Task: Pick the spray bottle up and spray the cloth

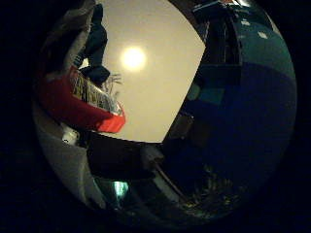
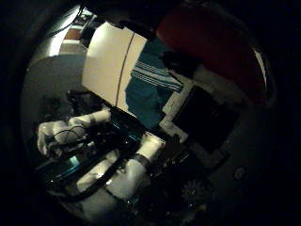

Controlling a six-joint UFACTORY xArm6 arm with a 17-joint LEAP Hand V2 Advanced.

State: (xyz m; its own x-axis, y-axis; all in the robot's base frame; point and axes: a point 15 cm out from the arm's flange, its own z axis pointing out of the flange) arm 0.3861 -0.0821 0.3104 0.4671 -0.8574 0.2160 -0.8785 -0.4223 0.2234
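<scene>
The red spray bottle (image 1: 73,104) is seen very close to the palm, and much of the view is filled by it. Its dark top part is seen above the red body, and a label is stuck on its side. The bottle seems to be lifted up over the pale table (image 1: 155,82), not stood on it.

The hand (image 2: 136,165) is seen only in part. Whether it is closed tight on the bottle cannot be told from these views.

The teal cloth (image 2: 150,89) with white stripes is laid on the table, at its edge, close to the bottle.

It is judged that the pick-up may be done and the spraying comes next. For that to be done well, the bottle's nose should be pointed down at the cloth before the trigger is squeezed. The bottle should be kept steady, so that it is not dropped. The squeeze should be made slowly, so that the table is not wet instead.

One bottle, one cloth, one table and one hand are counted.
</scene>
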